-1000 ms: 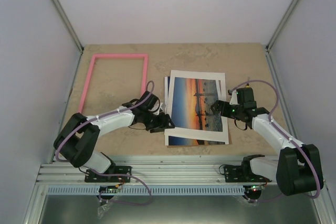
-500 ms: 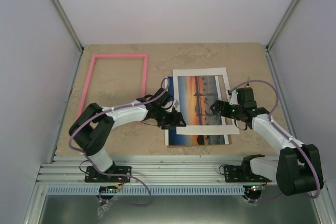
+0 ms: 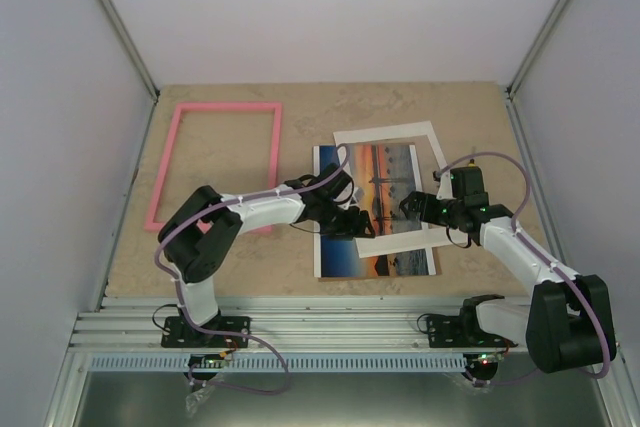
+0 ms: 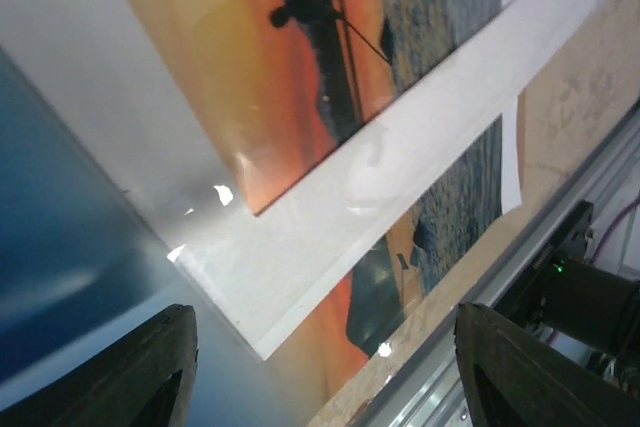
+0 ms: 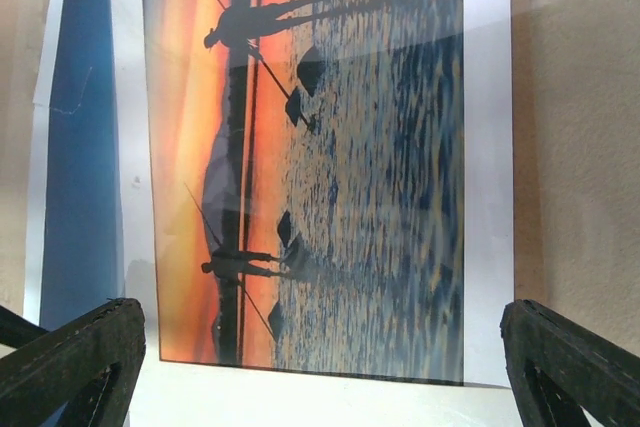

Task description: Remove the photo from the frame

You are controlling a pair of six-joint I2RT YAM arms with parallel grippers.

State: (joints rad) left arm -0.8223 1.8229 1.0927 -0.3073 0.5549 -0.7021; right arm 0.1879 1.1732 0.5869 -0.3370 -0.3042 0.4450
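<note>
— Where's the photo [image 3: 400,262]?
— Flat on the table [image 3: 480,117], right of the pink frame [image 3: 228,107], a white mat [image 3: 385,135] crooked over it.
— Anything gripped?
— No, both spread open above it: left gripper [image 3: 355,225] on the frame's side, right gripper [image 3: 408,205] on the far side.

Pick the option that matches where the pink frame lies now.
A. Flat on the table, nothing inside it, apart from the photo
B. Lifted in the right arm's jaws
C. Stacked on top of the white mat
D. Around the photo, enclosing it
A: the frame lies flat with bare table showing through it, on the left arm's side, well apart from the photo and the white mat.
</note>
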